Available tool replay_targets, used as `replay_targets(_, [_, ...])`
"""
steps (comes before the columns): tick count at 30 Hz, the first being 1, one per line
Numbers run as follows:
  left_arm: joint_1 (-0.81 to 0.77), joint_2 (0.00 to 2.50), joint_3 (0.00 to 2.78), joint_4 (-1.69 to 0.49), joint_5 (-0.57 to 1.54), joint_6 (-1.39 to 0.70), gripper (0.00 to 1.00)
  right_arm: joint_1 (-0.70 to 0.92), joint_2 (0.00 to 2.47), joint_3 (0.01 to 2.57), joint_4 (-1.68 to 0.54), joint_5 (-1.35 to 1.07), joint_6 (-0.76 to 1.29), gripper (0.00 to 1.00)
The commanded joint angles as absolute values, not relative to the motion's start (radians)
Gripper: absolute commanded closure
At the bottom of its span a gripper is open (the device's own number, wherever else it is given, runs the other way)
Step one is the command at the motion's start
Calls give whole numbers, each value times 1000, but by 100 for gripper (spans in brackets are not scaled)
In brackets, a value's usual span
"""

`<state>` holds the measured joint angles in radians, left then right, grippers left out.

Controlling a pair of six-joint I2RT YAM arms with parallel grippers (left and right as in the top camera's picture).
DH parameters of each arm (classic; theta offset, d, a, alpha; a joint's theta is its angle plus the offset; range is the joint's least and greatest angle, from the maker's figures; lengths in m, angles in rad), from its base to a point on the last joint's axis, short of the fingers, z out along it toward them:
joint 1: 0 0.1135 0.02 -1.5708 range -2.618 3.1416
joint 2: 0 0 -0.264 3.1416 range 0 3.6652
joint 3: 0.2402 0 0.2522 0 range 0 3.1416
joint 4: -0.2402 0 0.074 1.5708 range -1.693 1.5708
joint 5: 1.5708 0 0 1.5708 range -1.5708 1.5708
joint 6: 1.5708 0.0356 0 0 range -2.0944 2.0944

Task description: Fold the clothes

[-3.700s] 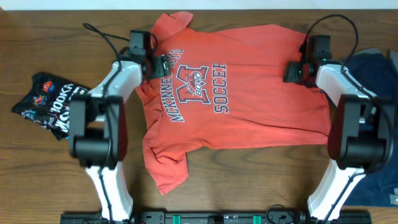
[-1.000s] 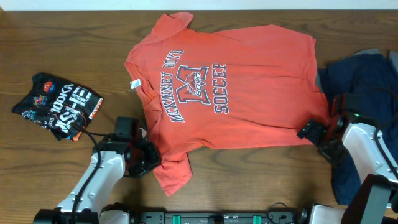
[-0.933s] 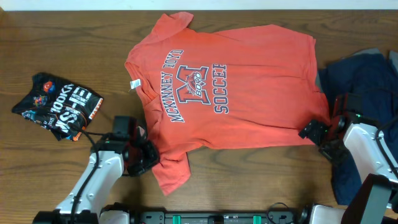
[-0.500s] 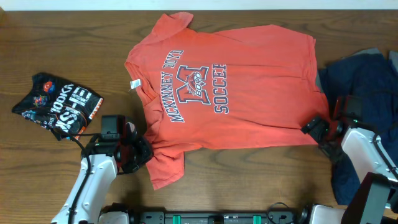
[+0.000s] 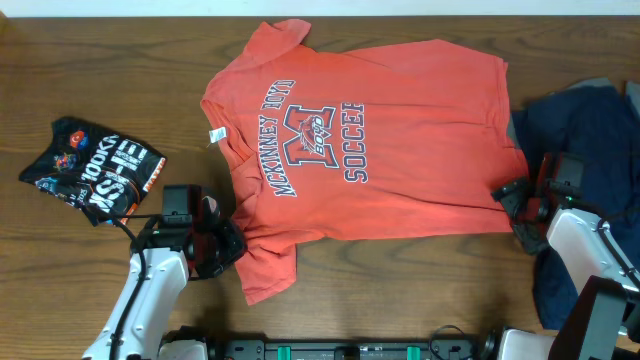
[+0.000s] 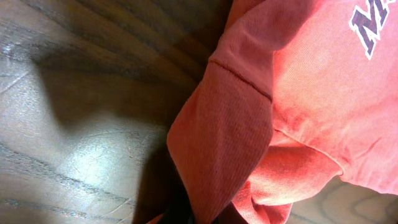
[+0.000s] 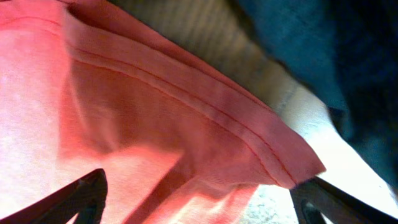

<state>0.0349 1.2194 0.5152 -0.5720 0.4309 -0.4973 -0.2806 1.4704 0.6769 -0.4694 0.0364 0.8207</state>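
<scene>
Pinching the shirt (image 5: 400, 120) by its sleeve (image 6: 230, 137), our left gripper (image 5: 222, 246) holds the cloth bunched at the shirt's 7 o'clock. Our right gripper (image 5: 508, 193) has its jaws spread around the hem corner (image 7: 292, 162) at 4 o'clock, unclamped. The shirt lies print-up mid-table (image 5: 100, 70), with a black garment (image 5: 95, 170) at 9 o'clock and a navy garment (image 5: 590, 130) at 3.

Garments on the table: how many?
3. Coral T-shirt spread flat at centre; black printed garment bunched at the left; navy garment at the right edge, partly out of frame. More could be hidden beneath it.
</scene>
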Motion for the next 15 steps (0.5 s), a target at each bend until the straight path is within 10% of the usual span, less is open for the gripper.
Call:
replay_targets(1, [40,1212,536,-574,426,-492,94,-289,1455,662,-492,103,867,18])
replay_targets(12, [40,1211,540,-575,427,-468,94,-298,1454,662,-501,138,867,99])
replay_targets(15, [41,1211,561,-596,427,-465,94,-316,1444,665,-510,138,842,99])
